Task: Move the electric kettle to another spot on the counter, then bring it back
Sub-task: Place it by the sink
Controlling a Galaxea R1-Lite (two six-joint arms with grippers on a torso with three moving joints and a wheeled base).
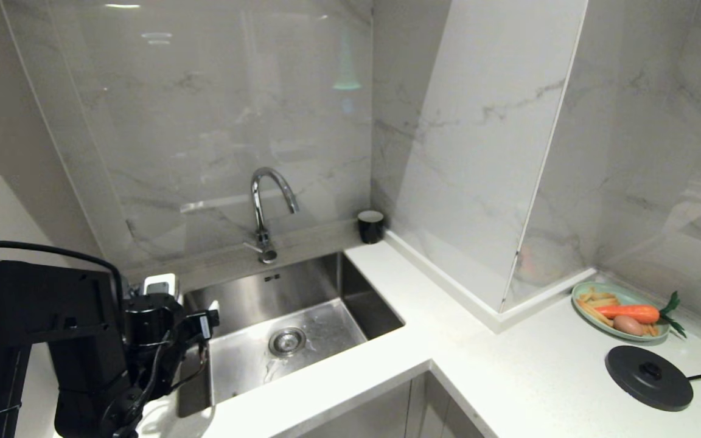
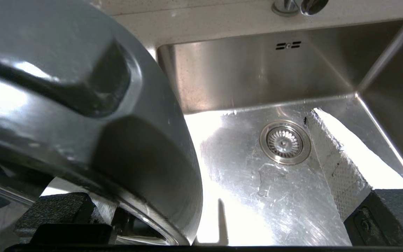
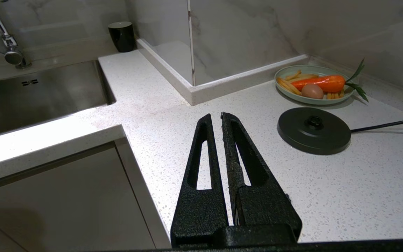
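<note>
Broadly, the counter (image 1: 509,377) fills the lower right of the head view, white and finely speckled, bending in an L around the steel sink (image 1: 326,286) at centre. At the lower left of that view stands a black mass where the left arm and the electric kettle cannot be cleanly told apart, and the frame edge cuts it off.

The left wrist view gives the electric kettle (image 2: 82,105) far better: a glossy dark curved body with bright highlights and a blocky moulded part near the upper left. It fills the left half of that frame, beside the sink. Its base, lettering and full handle are out of frame, so whether it rests on the counter cannot be told.

The round base disc (image 1: 648,377) lies bare at the lower right of the head view, its cord running off the right edge, well apart from the kettle. Above it sits a green plate (image 1: 588,289) with a carrot and an egg. A small black cup (image 1: 370,226) stands in the back corner.

The left gripper (image 2: 201,157) is spread wide. One textured finger (image 2: 338,157) is lit over the sink floor, and the other is largely hidden under the kettle's rim.

Only the right wrist view shows the right gripper (image 3: 217,117). Its fingers are nearly pressed together, above the counter near the disc.
</note>
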